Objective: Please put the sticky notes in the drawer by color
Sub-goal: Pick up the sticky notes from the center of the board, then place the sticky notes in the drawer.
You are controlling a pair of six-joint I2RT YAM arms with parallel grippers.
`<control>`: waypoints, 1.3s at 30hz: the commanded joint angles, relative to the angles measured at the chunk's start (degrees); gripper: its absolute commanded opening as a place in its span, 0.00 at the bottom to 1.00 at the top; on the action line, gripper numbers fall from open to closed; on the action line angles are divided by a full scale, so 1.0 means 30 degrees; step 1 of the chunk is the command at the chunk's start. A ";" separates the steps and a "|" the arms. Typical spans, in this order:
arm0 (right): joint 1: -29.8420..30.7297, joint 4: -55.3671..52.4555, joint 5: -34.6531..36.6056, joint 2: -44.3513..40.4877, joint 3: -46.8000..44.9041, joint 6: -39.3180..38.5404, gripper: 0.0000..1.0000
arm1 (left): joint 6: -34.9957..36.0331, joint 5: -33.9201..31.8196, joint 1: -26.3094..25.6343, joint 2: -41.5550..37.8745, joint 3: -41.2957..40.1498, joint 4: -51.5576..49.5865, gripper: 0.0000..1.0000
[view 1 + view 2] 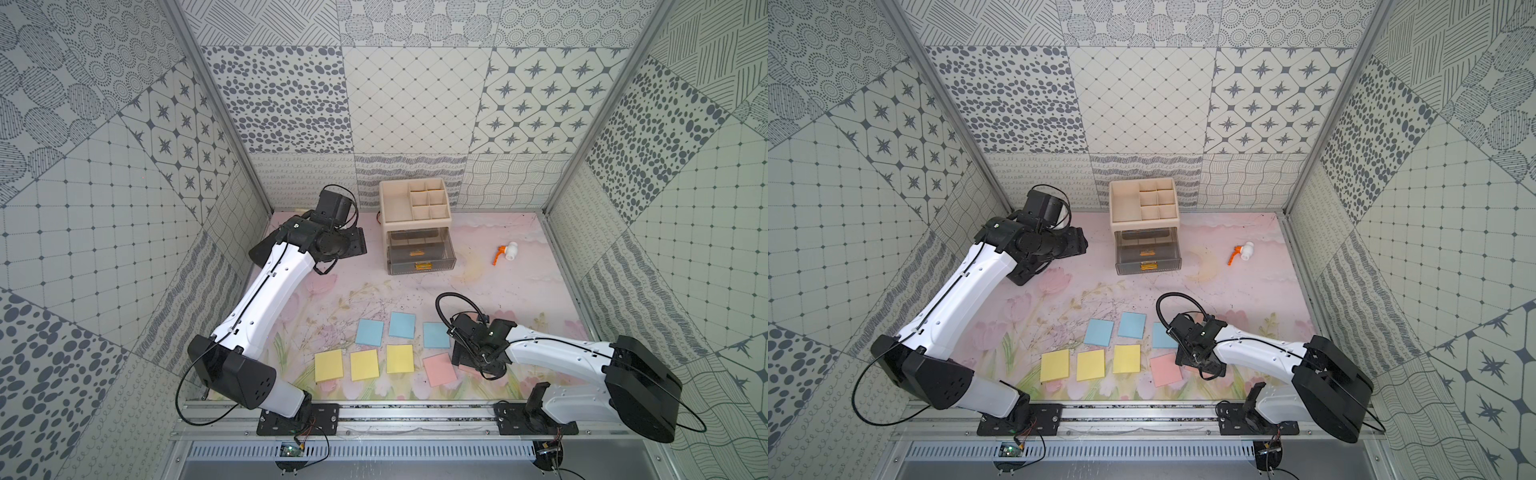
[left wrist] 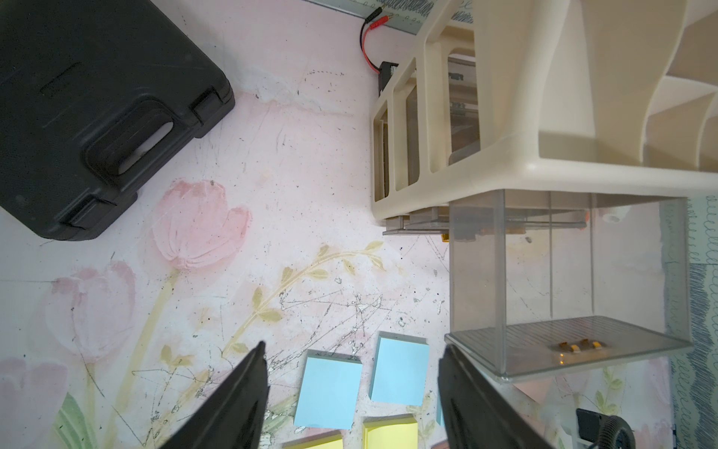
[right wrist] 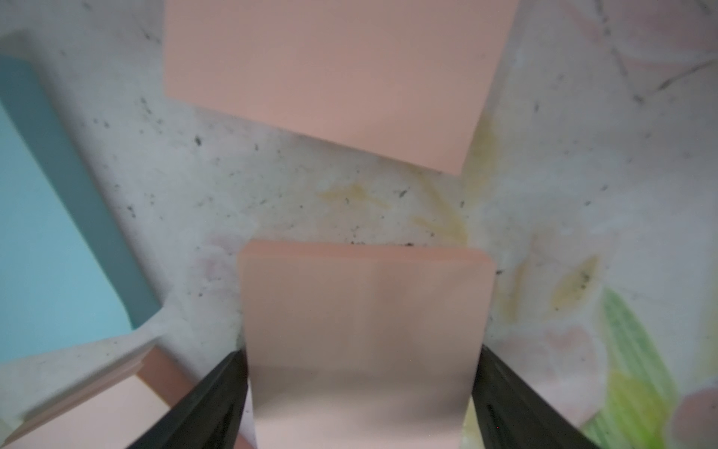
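Observation:
The drawer (image 1: 415, 203), a cream cabinet, stands at the back with its top grey drawer (image 1: 419, 249) pulled out. Three blue sticky notes (image 1: 402, 325) and three yellow ones (image 1: 364, 364) lie in two rows in front. One pink pad (image 1: 439, 369) lies beside my right gripper (image 1: 469, 357). In the right wrist view the right gripper (image 3: 361, 350) is closing on a pink pad (image 3: 365, 330) between both fingers, low over the mat. Two more pink pads (image 3: 334, 77) (image 3: 89, 412) lie close by. My left gripper (image 2: 354, 346) hangs open and empty, left of the cabinet (image 2: 447, 163).
A flat black case (image 2: 97, 116) lies at the back left, mostly under the left arm in both top views. An orange and white plastic fitting (image 1: 505, 252) lies right of the cabinet. A red and black wire (image 2: 365, 46) runs behind the cabinet.

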 commanded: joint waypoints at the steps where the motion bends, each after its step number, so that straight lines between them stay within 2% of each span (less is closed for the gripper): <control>1: 0.0059 0.0735 -0.0160 -0.0622 -0.0550 0.0287 0.85 | 0.0230 -0.0193 0.0079 -0.0186 -0.0143 0.0517 0.72; 6: 0.0088 0.0410 -0.0070 -0.1446 -0.0711 0.0466 0.74 | 0.0130 -0.0184 0.0092 -0.0223 -0.0275 0.0635 0.72; 14: 0.0263 -0.2202 0.0649 -0.3035 0.1236 0.0201 0.75 | 0.0069 -0.0405 0.0065 -0.0353 -0.0334 0.0567 0.72; 20: 0.0235 -0.6244 0.2010 -0.4827 0.5464 -0.0761 0.76 | -0.0106 -0.0228 0.0065 -0.0313 -0.0365 0.0730 0.72; 25: 0.0207 -0.8329 0.3189 -0.4450 1.0521 -0.2467 0.76 | -0.0056 -0.0121 0.0079 -0.0038 -0.0080 0.0606 0.72; 31: -0.0988 -0.6083 0.3037 -0.2878 1.4662 -0.5533 0.77 | -0.0307 0.0197 0.0079 0.0219 -0.0069 0.0808 0.72; 39: -0.3631 -0.1410 0.0959 -0.0114 1.6679 -0.8625 0.76 | -0.0429 0.0293 0.0074 0.0511 -0.0129 0.0946 0.72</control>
